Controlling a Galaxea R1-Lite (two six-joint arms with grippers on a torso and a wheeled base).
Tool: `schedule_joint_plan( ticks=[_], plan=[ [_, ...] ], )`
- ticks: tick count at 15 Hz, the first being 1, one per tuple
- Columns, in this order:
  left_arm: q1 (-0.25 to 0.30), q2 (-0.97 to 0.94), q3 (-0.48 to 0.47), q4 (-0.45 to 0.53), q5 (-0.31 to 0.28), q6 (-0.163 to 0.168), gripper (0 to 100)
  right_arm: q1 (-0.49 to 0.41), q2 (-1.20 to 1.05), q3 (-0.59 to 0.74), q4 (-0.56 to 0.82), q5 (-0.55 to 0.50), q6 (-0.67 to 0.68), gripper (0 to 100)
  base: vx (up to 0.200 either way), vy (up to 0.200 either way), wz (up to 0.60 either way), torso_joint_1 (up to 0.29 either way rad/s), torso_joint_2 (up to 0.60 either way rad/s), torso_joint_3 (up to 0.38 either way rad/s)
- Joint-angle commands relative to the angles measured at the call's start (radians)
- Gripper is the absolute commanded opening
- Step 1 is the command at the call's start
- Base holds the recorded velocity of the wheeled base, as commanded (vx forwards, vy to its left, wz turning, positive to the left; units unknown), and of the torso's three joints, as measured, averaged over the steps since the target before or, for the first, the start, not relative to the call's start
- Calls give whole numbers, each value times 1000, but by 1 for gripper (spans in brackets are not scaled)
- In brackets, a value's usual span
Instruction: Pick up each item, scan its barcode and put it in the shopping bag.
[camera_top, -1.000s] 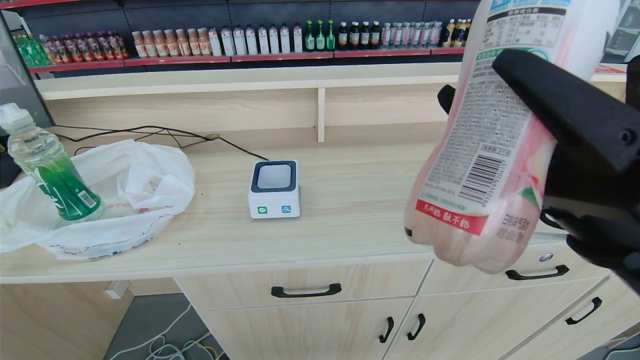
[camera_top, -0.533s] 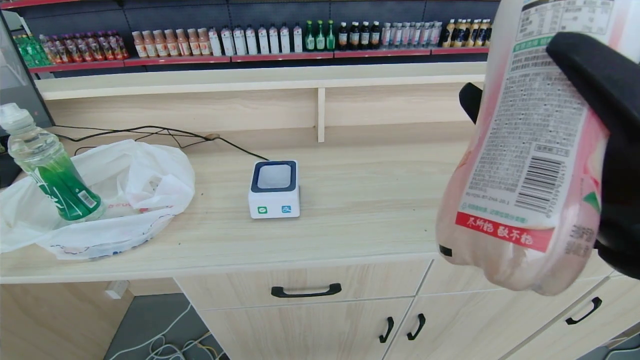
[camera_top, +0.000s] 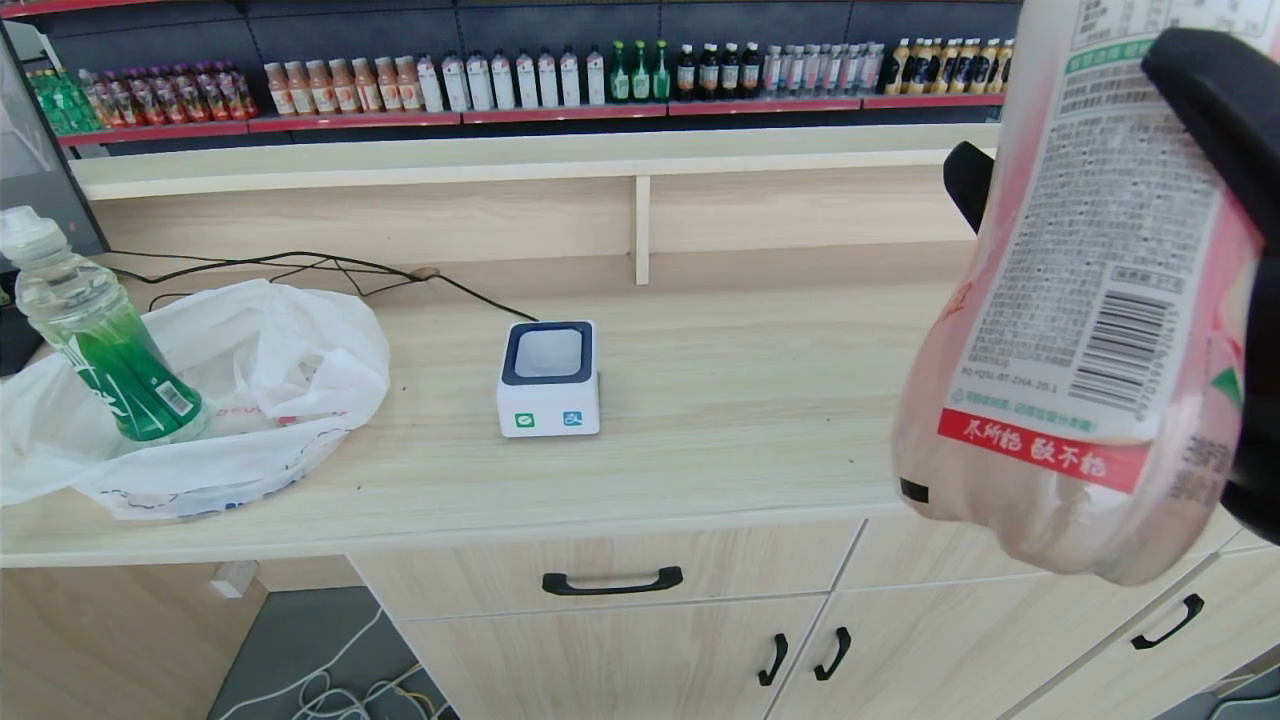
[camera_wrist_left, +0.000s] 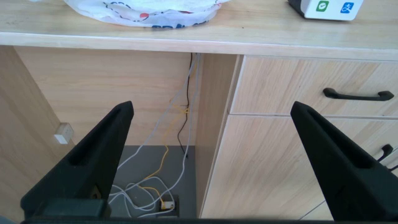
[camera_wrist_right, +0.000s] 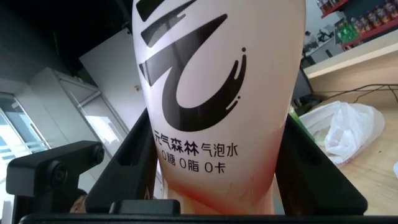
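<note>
Wood-grain shop counter (camera_top: 720, 350), drink shelves (camera_top: 500, 85) behind at 12 o'clock. Scanner (camera_top: 548, 378) sits near the head-view centre. Shopping bag (camera_top: 290, 370) lies at 9 o'clock of it, with a green bottle (camera_top: 100, 340) standing tilted inside. Right gripper (camera_top: 1095, 140) clamped on pink bottle (camera_top: 1080, 300), held aloft at 3 o'clock, well apart from scanner, barcode facing the head camera. Left gripper (camera_wrist_left: 211, 109) spread wide, holding nothing, low before the cabinet fronts (camera_wrist_left: 280, 143).

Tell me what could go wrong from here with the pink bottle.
The barcode on the pink bottle faces away from the scanner, so the scan may miss unless the right hand turns it. The green bottle leans in the shopping bag; dropping the pink one beside it could topple it.
</note>
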Motion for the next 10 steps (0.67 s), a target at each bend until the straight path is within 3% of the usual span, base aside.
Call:
schedule_joint_plan(
  ticks=[1,10],
  plan=[
    [0,0,0,0,0,0,100,2,-2,7,-1,0,0,0,0,0,0,0,0,0],
    [0,0,0,0,2,0,100,2,3,4,-1,0,0,0,0,0,0,0,0,0]
  ],
)
